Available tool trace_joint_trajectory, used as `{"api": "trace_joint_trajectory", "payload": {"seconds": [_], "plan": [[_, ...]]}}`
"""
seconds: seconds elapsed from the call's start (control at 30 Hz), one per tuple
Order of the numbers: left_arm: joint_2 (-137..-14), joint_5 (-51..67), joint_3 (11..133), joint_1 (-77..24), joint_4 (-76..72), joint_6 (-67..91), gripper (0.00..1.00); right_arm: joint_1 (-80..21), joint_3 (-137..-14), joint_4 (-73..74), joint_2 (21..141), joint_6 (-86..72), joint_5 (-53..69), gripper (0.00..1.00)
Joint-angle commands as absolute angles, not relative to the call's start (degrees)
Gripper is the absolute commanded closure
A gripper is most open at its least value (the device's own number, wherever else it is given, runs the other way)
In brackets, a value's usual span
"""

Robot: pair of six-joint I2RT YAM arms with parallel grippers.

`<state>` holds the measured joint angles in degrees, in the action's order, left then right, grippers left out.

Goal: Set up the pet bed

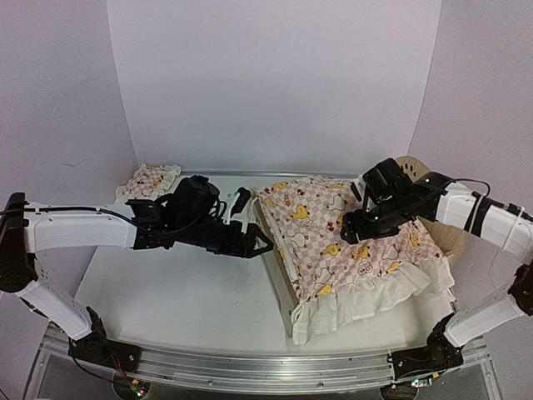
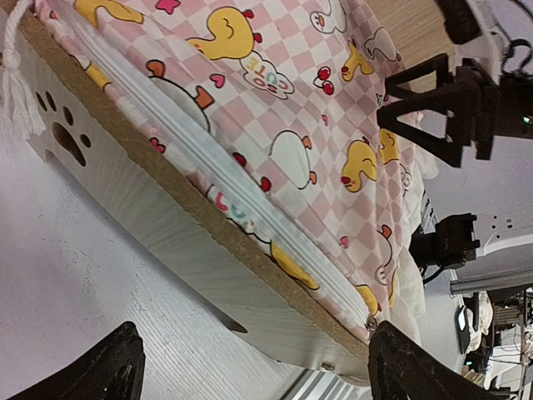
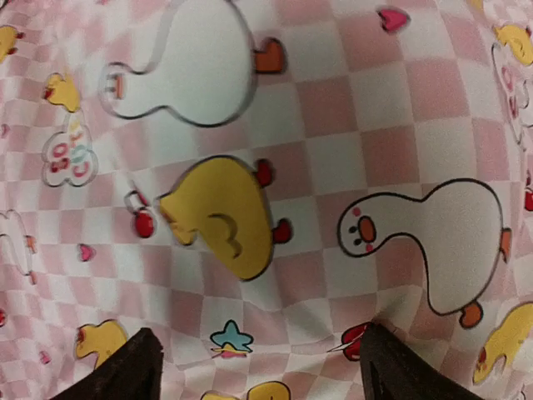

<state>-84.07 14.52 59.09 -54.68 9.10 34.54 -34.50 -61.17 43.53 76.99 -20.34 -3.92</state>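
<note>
Left tool [image 1: 254,242] [image 2: 258,375]: fingers spread wide, nothing between them. It sits well above the white table [image 1: 183,300], pointed at the side of the pet bed.

Light plywood pet bed [image 1: 281,275] [image 2: 150,225]: directly ahead of the left tool, close but apart from the fingertips. The side panel facing that tool has a paw-print cutout [image 2: 67,137] and a raw brown top edge. A rounded plywood end shows beyond the right arm.

Pink checkered duck-print cover with a white ruffle [image 1: 316,250] [image 2: 275,108] [image 3: 333,108]: draped over the bed. Its zip edge runs along the panel top in front of the left tool. The ruffle hangs off the near end of the bed.

Right tool [image 1: 350,229] [image 3: 258,371]: fingers apart, down on top of the cover, fabric filling its whole wrist view. Can't tell whether the tips press in or only touch.

Small matching ruffled pillow [image 1: 150,179]: on the table beyond the left arm, well apart from both tools and from the bed.
</note>
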Motion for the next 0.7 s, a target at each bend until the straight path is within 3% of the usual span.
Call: {"api": "trace_joint_trajectory", "payload": {"seconds": [0.0,0.07,0.23,0.53,0.67], "plan": [[-83.6,10.3,59.7,-55.7,5.1,33.6,0.06,-52.8,-69.2,51.3,73.9,-19.1,-14.2,0.07],[-82.8,7.1,59.3,-55.3,6.0,32.5,0.05,-61.9,-69.5,52.9,72.4,-22.0,-18.8,0.02],[-81.5,6.9,57.8,-52.7,6.1,32.7,0.02,-83.0,-67.3,49.2,76.5,-20.5,-25.3,0.02],[-79.9,12.6,53.2,-52.7,0.9,35.8,0.02,-90.5,-63.0,50.6,85.3,-25.1,-39.5,0.02],[-81.7,14.6,52.6,-53.3,-2.7,38.0,0.02,-90.5,-64.5,58.0,90.6,-29.3,-45.6,0.03]]}}
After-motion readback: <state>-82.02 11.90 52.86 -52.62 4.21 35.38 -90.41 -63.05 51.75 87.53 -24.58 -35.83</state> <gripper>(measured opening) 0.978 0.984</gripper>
